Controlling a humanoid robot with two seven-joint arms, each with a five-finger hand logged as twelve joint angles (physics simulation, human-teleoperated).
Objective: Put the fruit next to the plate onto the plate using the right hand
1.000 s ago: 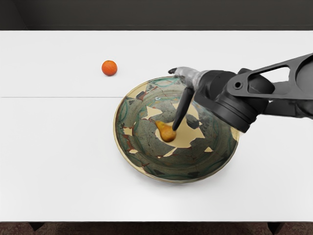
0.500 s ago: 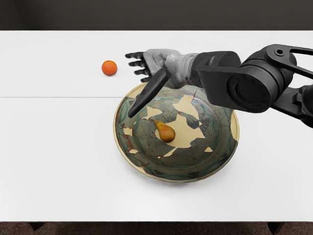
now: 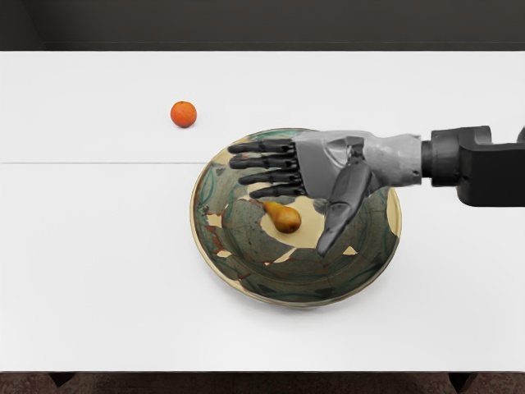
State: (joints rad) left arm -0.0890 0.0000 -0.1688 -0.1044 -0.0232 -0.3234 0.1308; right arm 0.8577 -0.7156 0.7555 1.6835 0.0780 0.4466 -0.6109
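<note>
A small yellow-orange pear (image 3: 284,217) lies in the middle of the green and cream patterned plate (image 3: 246,271). My right hand (image 3: 305,190) hovers over the plate's far half, palm down, fingers (image 3: 261,162) stretched out flat toward the left and thumb pointing down toward the near side. It is open and holds nothing. The pear sits just under the lowest finger, apart from the hand. An orange (image 3: 184,114) rests on the white table (image 3: 98,271), up and to the left of the plate.
The right forearm (image 3: 467,160) reaches in from the right edge above the plate's right rim. A dark strip runs beyond the table's far edge.
The hand has swung back from the plate's far left rim to over its middle, fingers now flat and extended. The pear has shifted slightly right in the plate. The orange has not moved.
</note>
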